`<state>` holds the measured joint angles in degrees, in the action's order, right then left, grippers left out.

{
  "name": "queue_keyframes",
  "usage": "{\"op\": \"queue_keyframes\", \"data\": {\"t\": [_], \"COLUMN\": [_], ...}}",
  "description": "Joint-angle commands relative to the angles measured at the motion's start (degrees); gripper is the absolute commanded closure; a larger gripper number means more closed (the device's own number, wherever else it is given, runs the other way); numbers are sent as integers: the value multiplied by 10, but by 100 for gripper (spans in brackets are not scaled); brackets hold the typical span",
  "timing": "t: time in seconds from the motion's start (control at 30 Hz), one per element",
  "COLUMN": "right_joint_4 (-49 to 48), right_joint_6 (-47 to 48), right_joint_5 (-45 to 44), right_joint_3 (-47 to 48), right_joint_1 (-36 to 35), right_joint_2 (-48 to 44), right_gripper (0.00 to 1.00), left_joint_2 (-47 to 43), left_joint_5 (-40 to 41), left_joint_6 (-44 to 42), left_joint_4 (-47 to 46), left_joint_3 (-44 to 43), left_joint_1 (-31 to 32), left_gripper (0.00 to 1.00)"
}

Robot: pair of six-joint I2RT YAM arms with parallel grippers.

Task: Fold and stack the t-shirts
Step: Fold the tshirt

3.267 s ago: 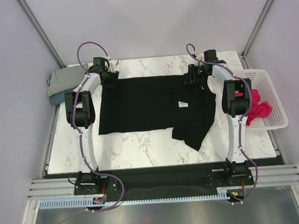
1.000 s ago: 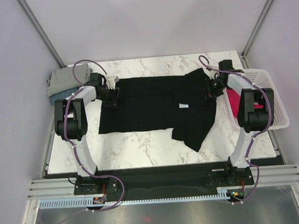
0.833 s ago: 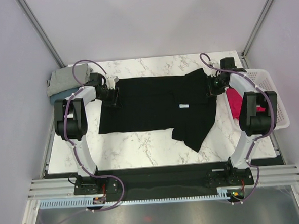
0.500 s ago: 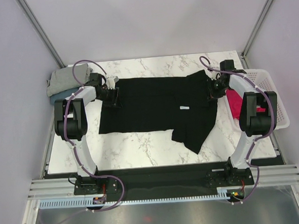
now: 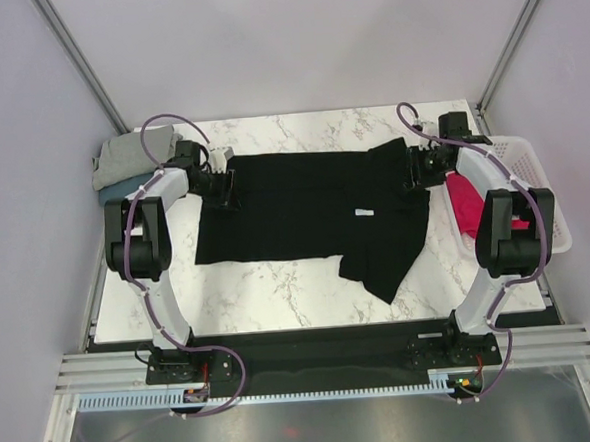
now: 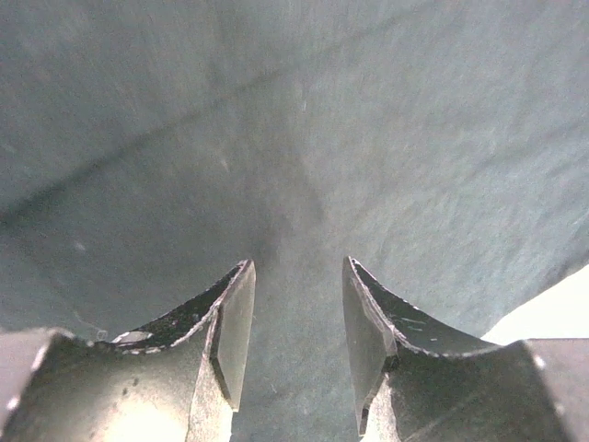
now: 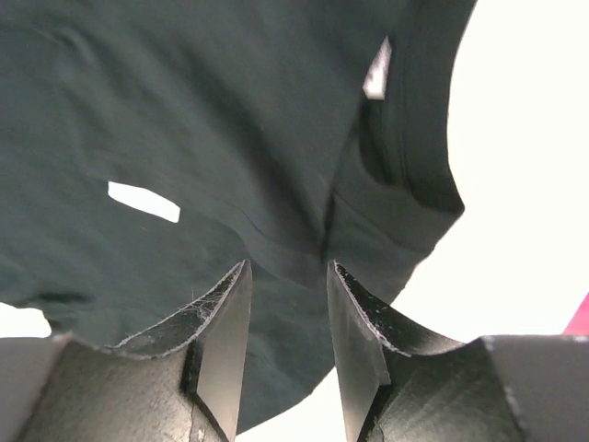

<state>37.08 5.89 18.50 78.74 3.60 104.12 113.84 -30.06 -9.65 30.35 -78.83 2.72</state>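
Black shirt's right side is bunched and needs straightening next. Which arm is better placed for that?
Right, probably. The right pincer sits open at the black t-shirt's bunched right edge, beside the fold; the left pincer is over the opposite, flatter left edge.

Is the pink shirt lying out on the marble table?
No, the pink shirt lies bunched inside the white basket on the right.
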Motion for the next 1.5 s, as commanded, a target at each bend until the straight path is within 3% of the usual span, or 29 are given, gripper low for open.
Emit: {"op": "queue_keyframes", "data": {"t": [0.0,0.27,0.67,0.97,1.47], "right_joint_4": [-56,-124,-170,-134,-118], "right_joint_6": [-24,-47,-43,-48,-58], "right_joint_5": [59,91,-12,-66,-77], "right_joint_3": [30,96,149,234,247], "right_joint_1": [1,-3,-25,-52,-60], "right_joint_2": [13,136,211,296,299], "right_gripper": [53,54,54,53,53], "left_joint_2": [-12,67,159,219,302], "left_joint_5": [5,22,104,145,147], "left_joint_6": [3,26,15,13,23], "left_joint_4": [-5,-6,3,38,59], "left_joint_3": [-61,-176,-285,-369,-493], "left_joint_1": [2,2,-4,-12,-17], "left_gripper": [49,49,46,44,41]}}
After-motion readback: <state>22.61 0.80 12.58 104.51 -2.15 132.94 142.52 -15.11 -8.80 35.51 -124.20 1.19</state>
